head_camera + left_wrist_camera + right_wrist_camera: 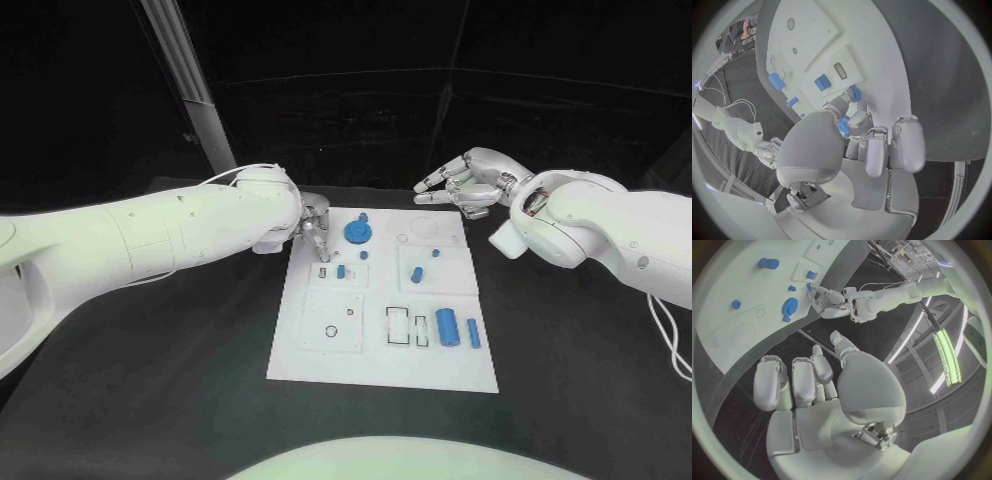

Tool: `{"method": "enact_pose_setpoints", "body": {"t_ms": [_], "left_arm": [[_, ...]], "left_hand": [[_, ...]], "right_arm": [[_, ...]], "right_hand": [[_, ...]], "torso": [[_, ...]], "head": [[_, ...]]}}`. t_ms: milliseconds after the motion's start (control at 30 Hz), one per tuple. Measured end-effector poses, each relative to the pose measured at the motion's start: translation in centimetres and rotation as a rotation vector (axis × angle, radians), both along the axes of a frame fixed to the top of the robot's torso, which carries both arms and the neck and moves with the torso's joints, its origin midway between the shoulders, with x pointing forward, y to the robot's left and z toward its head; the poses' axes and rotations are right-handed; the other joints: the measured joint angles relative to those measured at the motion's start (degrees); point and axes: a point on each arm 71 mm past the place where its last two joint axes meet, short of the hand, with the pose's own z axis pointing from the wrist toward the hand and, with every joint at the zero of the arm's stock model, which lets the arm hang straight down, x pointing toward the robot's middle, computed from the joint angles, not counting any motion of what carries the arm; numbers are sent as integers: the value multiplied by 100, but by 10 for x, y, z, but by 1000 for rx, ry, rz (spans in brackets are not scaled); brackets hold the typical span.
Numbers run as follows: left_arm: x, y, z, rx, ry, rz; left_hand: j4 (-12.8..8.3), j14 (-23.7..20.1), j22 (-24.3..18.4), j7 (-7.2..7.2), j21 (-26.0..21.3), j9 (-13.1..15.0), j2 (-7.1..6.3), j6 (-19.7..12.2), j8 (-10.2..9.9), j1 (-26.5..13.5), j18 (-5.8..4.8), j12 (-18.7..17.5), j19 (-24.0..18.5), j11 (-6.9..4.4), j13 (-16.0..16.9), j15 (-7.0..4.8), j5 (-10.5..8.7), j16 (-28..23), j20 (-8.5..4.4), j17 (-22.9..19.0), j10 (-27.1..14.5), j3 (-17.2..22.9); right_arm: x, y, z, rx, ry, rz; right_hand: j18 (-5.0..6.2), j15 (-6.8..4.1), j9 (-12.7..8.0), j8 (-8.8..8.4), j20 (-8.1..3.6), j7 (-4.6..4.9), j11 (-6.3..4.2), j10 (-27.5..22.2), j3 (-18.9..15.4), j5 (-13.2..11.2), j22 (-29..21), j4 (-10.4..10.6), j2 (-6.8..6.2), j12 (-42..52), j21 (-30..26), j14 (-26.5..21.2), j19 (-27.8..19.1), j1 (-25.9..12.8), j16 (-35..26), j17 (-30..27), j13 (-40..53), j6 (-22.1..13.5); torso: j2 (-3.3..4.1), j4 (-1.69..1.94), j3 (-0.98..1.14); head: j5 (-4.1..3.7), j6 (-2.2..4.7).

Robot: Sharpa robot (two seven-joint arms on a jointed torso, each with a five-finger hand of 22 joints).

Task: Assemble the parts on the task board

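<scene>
The job looks only part done: the left hand (pixel 310 232) pinches a small blue part (pixel 843 128) in its fingers at the upper left of the white board (pixel 325 365), other blue parts (pixel 447 324) lie loose, and the right hand (pixel 464 183) hovers released.

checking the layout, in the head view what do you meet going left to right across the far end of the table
left hand at the task board's far left corner → blue round part on the board → empty round outline → right hand, raised past the board's far right corner
</scene>
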Motion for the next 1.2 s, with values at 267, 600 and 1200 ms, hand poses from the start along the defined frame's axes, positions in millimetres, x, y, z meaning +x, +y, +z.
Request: {"method": "enact_pose_setpoints", "body": {"t_ms": [267, 600, 1200], "left_arm": [[-4, 2, 0, -16, 1, -4], [-6, 4, 1, -38, -1, -2], [-11, 10, 8, -77, 11, -2]], "left_hand": [[-61, -20, 0, 0, 31, 0, 17, 0, 20, -17, 0, 26, 0, -18, 1, -20, 30, 24, 0, 0, 21, 108], [-202, -21, 0, -1, 31, 0, 17, -1, 63, -16, 0, 26, 0, -12, -26, -20, 32, 24, 0, 0, 29, 250], [-193, -20, 0, -25, -61, 241, 45, -25, 39, -88, 0, -22, -21, -21, -82, -20, 33, -2, -21, 0, 39, 338]], "right_arm": [[0, 0, 0, 0, 0, -1], [0, -1, 0, -1, 0, -1], [1, -1, 0, -1, 0, -4]], "right_hand": [[0, 0, 0, 0, 0, 0, 0, 0, 0, 0, -13, 0, 0, 0, 0, 0, 0, 0, 0, -9, -5, 0], [0, 0, 0, 0, 0, 0, 0, 0, 0, 0, -13, 0, 0, 0, 0, 0, 0, 0, 0, -11, -8, 0], [0, 0, 0, 0, 0, 0, 0, 0, 0, 0, -13, 0, 0, 0, 0, 0, 0, 0, 0, -11, -8, 0]], "torso": [[0, -3, 0], [1, -9, -1], [3, -9, -1]], "head": [[-3, -1], [-7, 12], [-12, -4]]}}
